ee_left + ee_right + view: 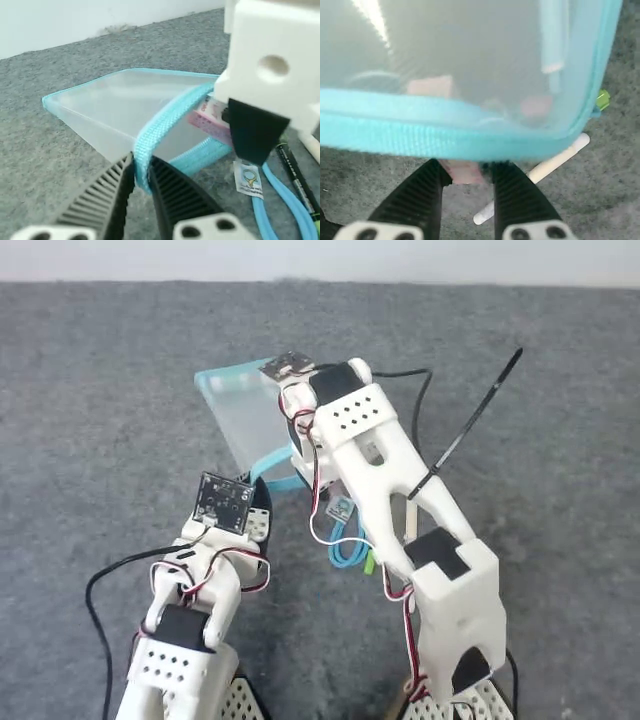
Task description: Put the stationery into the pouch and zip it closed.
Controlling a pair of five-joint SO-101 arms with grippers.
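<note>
Both arms are on the pouch (245, 415) right now. It lies on the grey bench (100, 390) just above the centre of the high view, a clear pouch trimmed in teal. Its long axis runs from the upper left of the frame down toward the centre, closed end at the top and open mouth facing back toward the arms.

The left pincer (141, 167) comes up from the lower left and is clamped on the teal zipper band (160, 125) at the near corner of the mouth. Both ribbed black fingers press on the tape, and the band arcs up from there so the mouth gapes.

The right arm stretches from the lower right up to the top centre, and its pincer (468, 167) is right at the mouth, closed on a small pink block (462, 175). From the left wrist camera that block (207, 120) sits in the opening, between the raised band and the lower edge of the mouth. Pale shapes show through the clear wall, too blurred to name.

Loose on the bench near the mouth, low centre in the high view and partly under the right arm, is a looped blue cord (345, 550). Just beside it are a small green piece (368, 562) and a white stick (411, 520) lying roughly up-and-down in the frame. A black pen (295, 175) lies alongside the cord.
</note>
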